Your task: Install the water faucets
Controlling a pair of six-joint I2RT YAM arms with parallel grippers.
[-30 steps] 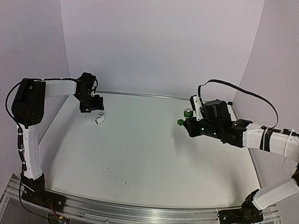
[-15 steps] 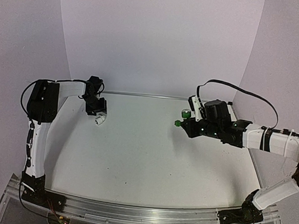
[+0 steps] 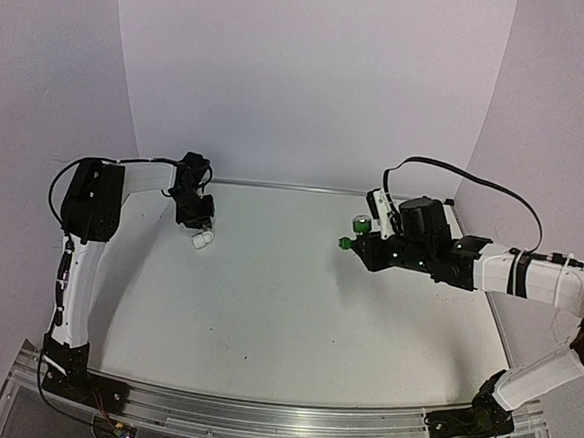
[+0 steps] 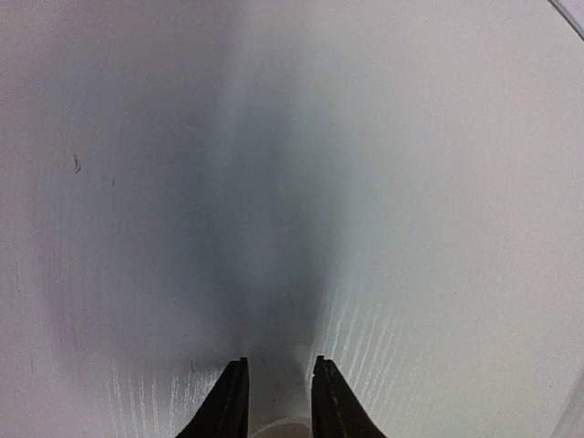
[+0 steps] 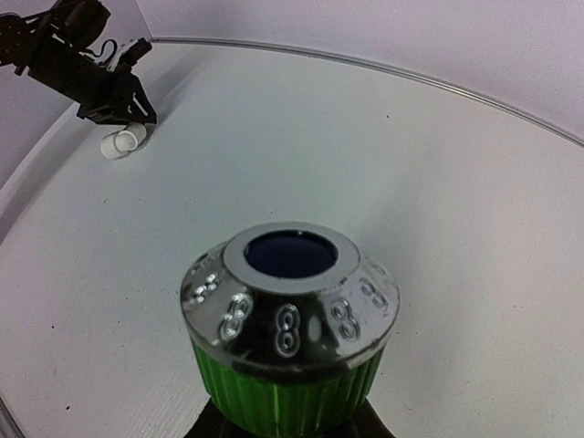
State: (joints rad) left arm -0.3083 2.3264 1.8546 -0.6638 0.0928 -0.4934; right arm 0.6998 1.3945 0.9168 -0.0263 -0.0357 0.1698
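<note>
A small white pipe fitting (image 3: 202, 239) lies at the table's back left. My left gripper (image 3: 195, 218) is down over it, jaws drawn in on either side of it. The left wrist view shows only the fitting's rim (image 4: 278, 427) low between the two dark fingers (image 4: 230, 406). From the right wrist view, the fitting (image 5: 122, 142) pokes out below the left gripper (image 5: 117, 109). My right gripper (image 3: 363, 242) is shut on the green faucet (image 3: 360, 224), held above the table at back right. Its silver-capped round knob (image 5: 290, 310) fills that wrist view.
A metal rail (image 3: 278, 414) with both arm bases runs along the near edge. Curved white backdrop walls close the table's back and sides (image 3: 284, 186). A black cable (image 3: 475, 177) loops above the right arm.
My left arm swung right and down onto the white fitting, and its jaws closed in around it. The fitting shifted slightly right. My right gripper edged left with the green faucet.
</note>
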